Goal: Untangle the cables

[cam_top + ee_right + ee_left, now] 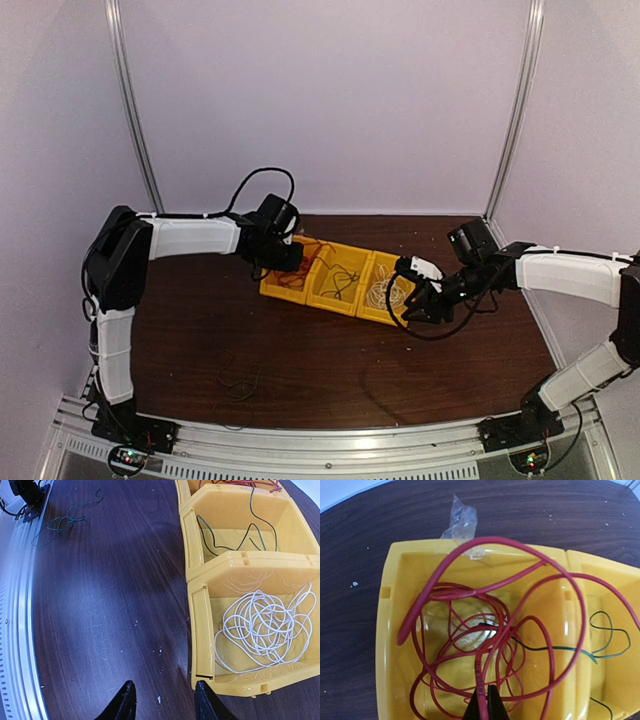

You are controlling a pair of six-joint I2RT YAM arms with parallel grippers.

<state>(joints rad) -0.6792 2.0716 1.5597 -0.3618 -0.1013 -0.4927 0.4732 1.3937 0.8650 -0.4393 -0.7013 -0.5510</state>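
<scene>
Three yellow bins [268, 291] stand in a row. The left bin [382, 630] holds a tangle of red cable [500, 539], which loops over its rim toward the middle bin. My left gripper [487, 692] is over this bin and shut on a red strand; it also shows in the top view [285, 262]. A dark green cable [235, 545] lies in the middle bin, and a white coil [260, 625] in the right bin [200, 630]. My right gripper [165, 692] is open and empty over the table, just right of the right bin's near corner.
A second loose dark green cable [62, 522] lies on the dark wood table near the front left [238, 378]. A scrap of clear plastic [460, 520] sits behind the left bin. The metal rail [20, 605] runs along the near edge.
</scene>
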